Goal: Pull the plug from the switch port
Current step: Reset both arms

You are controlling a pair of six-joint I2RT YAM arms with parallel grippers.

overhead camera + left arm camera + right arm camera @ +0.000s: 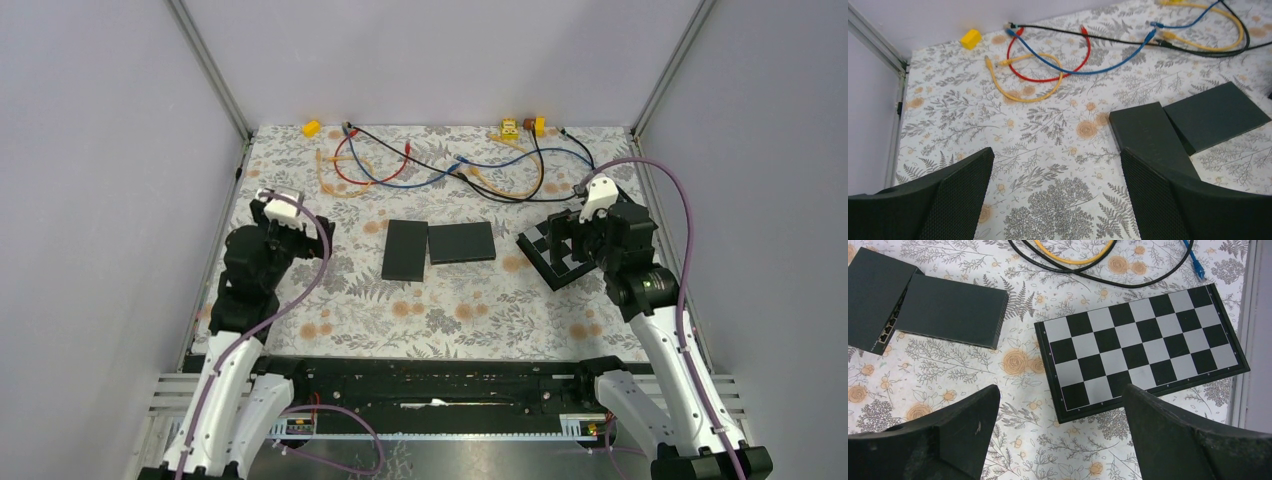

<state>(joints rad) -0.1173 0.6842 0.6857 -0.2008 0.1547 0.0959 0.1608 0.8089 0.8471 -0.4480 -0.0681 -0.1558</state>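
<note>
Both tools hang with jaws wide apart and nothing between them: the left gripper (1055,160) and the right gripper (1060,392). No cable reaches either switch in the overhead view, and the few ports (885,335) that show are bare. So the plug looks already out, and the step in hand is, I judge, a clean retreat.

Done well, that means keeping the fingers spread and high, off the loose cables (1074,73) well ahead of the left gripper, so nothing snags or nudges a switch.

The ported switch (1153,137) lies ahead and to the right of the left gripper, and ahead and far to the left of the right one. Its long axis runs away from the grippers — near to far, slightly slanted. Its port face turns toward the second switch (1215,115), which lies just beside it, perhaps touching, and hides most ports. Which of the loose plugs is the task's I cannot tell.
</note>
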